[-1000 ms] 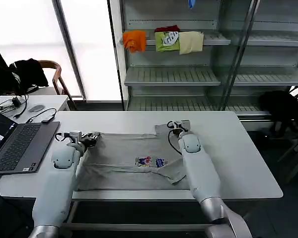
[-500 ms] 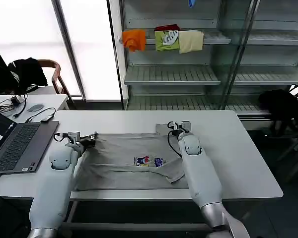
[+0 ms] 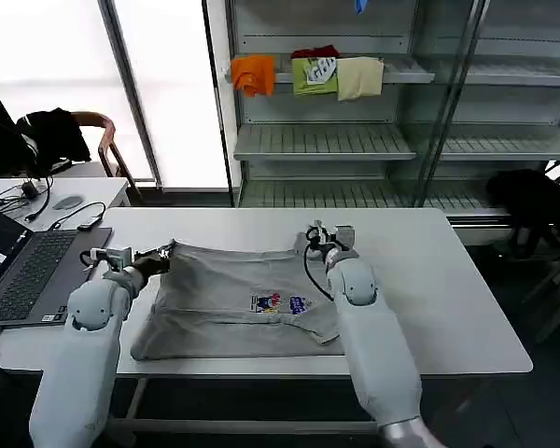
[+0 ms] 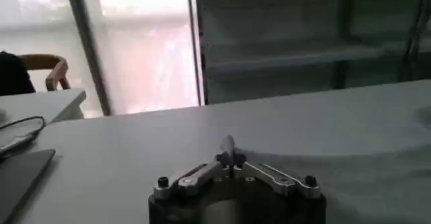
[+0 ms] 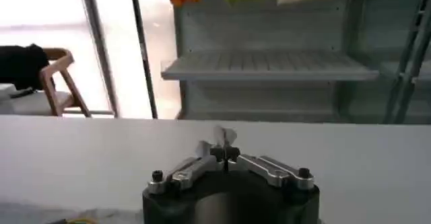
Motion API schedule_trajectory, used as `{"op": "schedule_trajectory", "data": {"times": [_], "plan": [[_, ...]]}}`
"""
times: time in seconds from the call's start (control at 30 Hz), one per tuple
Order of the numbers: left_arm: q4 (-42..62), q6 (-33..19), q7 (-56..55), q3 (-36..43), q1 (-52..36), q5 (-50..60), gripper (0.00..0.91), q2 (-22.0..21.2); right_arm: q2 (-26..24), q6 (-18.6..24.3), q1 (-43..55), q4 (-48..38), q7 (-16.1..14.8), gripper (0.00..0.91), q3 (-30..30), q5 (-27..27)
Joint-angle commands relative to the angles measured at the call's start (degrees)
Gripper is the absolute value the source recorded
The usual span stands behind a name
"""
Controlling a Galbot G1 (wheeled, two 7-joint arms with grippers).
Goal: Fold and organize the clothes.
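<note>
Bare table (image 3: 448,308) is lying open right of the shirt (image 3: 243,299); a laptop (image 3: 23,275) is crowding the left edge.

The robot has two thick, rounded, light grey arms, a thin black cable beside the right wrist, and each gripper (image 4: 231,157) shows a black round base, silver metal links and small black screws.
</note>
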Motion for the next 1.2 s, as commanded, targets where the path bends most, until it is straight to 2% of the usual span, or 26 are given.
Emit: {"op": "schedule_trajectory", "data": {"times": [0.03, 0.43, 0.6, 1.2], "plan": [[-10.4, -0.1, 0.8, -2.3, 9.7, -5.4, 0.01, 1.2, -7.0, -0.6, -11.1, 15.7, 0.5, 0.0, -0.5, 2.2], [-16.0, -1.0, 2.5, -6.0, 18.6, -9.4, 0.01, 1.8, -11.0, -0.5, -26.6, 29.3, -0.1, 0.0, 4.4, 5.6], [-18.2, -1.2, 3.1, -7.7, 21.3, -10.8, 0.01, 2.2, -11.0, -0.5, -31.1, 33.5, -0.6, 0.0, 4.6, 5.5], [-19.2, -1.8, 3.5, -9.4, 24.0, -11.0, 0.01, 2.7, -11.0, -0.5, -34.2, 36.9, 0.0, 0.0, 5.1, 5.4]]}}
